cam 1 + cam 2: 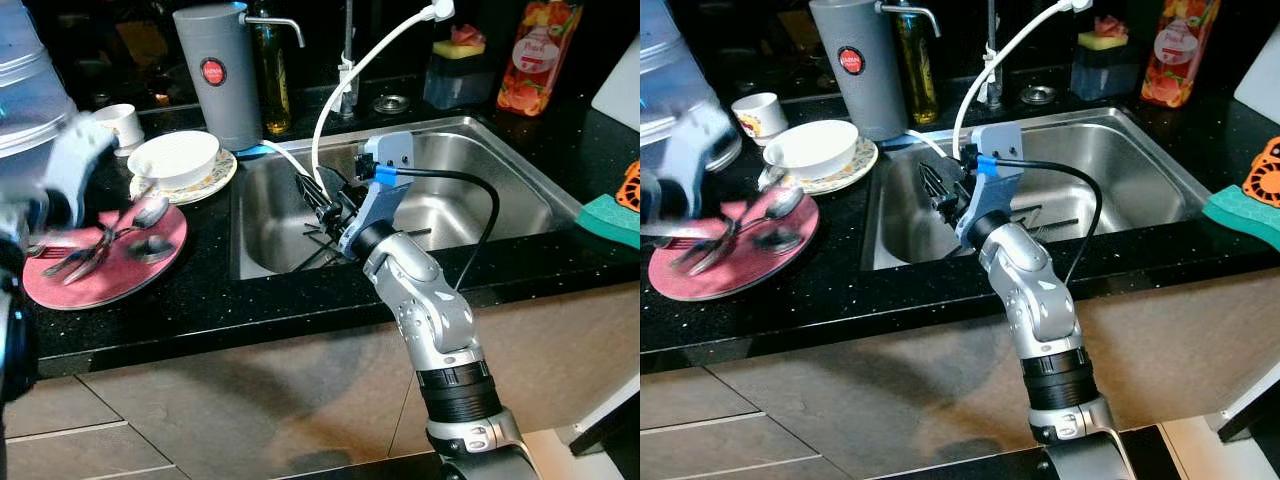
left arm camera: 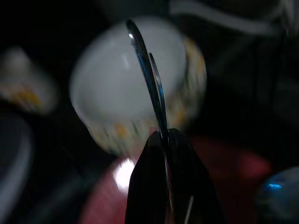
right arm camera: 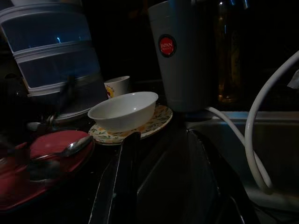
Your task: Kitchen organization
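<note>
A red round badge w/ white lettering is seen on the grey jug (image 1: 218, 72) at the back of the black counter (image 1: 200, 300); "JAPAN" can be read on it in the right wrist view, the rest is too small. A label w/ fruit pictures is carried by the orange bottle (image 1: 537, 55) at the back-right corner; its text can't be read. A printed motif is shown on the small white cup (image 1: 120, 123), not legible.

Counts: 1 red plate (image 1: 105, 262) near the counter's front-left edge, w/ cutlery on it, at least 2 spoons (image 1: 150, 212) and 1 fork (image 1: 60, 262), blurred. 1 white bowl (image 1: 174, 158) is set on 1 patterned saucer (image 1: 215, 178), just behind the red plate, beside the sink's left rim. 1 steel sink (image 1: 470, 190) is set in the middle of the counter. 1 oil bottle (image 1: 272, 70) stands next to the jug. 1 green sponge (image 1: 610, 218) lies at the counter's right edge. 1 white hose (image 1: 345, 80) is looped into the sink.

The left gripper (image 2: 166, 154) is held over the red plate; its fingers are pressed together on thin metal cutlery (image 2: 149, 79), seen edge-on, type unclear. The right gripper (image 1: 325, 205) is held over the sink's left half; its fingers are spread apart, w/ nothing held.
</note>
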Controlling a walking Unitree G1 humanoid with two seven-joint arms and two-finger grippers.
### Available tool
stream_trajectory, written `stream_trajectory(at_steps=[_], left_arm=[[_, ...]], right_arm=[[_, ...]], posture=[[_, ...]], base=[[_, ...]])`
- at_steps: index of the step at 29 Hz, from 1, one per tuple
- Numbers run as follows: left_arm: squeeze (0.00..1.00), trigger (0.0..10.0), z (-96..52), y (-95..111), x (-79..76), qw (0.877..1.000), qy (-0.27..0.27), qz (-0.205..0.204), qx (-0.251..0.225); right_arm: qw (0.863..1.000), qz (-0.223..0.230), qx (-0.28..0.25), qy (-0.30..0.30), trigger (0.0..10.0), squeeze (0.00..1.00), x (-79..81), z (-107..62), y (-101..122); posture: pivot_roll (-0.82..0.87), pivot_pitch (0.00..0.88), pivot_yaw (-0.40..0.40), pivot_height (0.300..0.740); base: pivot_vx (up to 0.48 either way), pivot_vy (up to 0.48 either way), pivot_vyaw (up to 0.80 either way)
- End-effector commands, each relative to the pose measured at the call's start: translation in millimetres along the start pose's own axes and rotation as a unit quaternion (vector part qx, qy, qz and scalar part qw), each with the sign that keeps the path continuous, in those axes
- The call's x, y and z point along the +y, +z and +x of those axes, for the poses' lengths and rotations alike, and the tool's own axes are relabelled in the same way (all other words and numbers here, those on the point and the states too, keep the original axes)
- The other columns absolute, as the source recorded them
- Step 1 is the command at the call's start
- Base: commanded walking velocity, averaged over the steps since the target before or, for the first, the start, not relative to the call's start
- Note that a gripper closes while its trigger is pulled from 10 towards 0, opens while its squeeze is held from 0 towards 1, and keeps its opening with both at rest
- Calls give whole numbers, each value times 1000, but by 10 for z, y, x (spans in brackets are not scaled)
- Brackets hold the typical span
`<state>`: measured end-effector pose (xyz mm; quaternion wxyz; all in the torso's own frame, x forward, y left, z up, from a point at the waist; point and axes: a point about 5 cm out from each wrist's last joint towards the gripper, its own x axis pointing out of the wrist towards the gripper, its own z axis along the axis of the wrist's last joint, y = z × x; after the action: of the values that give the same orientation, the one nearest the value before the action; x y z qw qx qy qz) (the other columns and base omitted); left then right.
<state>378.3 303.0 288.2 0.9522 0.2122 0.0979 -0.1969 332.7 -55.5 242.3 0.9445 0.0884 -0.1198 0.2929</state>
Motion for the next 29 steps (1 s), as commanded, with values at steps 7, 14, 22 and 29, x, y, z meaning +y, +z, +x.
stream_trajectory(at_steps=[7, 14, 22, 29], left_arm=[[0, 10000, -53, 325, 119, 996, 59, 25, -61], [0, 10000, 135, 469, -33, 992, 63, 16, -103], [0, 10000, 423, 1065, -422, 969, 13, -54, -240], [0, 10000, 735, 1424, -1032, 962, -60, -30, -266]], right_arm=[[1000, 0, -17, 2, 10000, 0, 30, 28, 77], [1000, -1, -21, -1, 10000, 0, 18, 31, 89], [1000, -4, -21, -10, 10000, 0, -2, 8, 96], [999, -7, -21, -27, 10000, 0, -53, -53, 99]], posture=[[38, 0, 110, 740], [33, 0, 111, 740], [3, 0, 120, 740], [-21, 0, 129, 740]], base=[[0, 0, 0], [0, 0, 0], [0, 0, 0], [0, 0, 0]])
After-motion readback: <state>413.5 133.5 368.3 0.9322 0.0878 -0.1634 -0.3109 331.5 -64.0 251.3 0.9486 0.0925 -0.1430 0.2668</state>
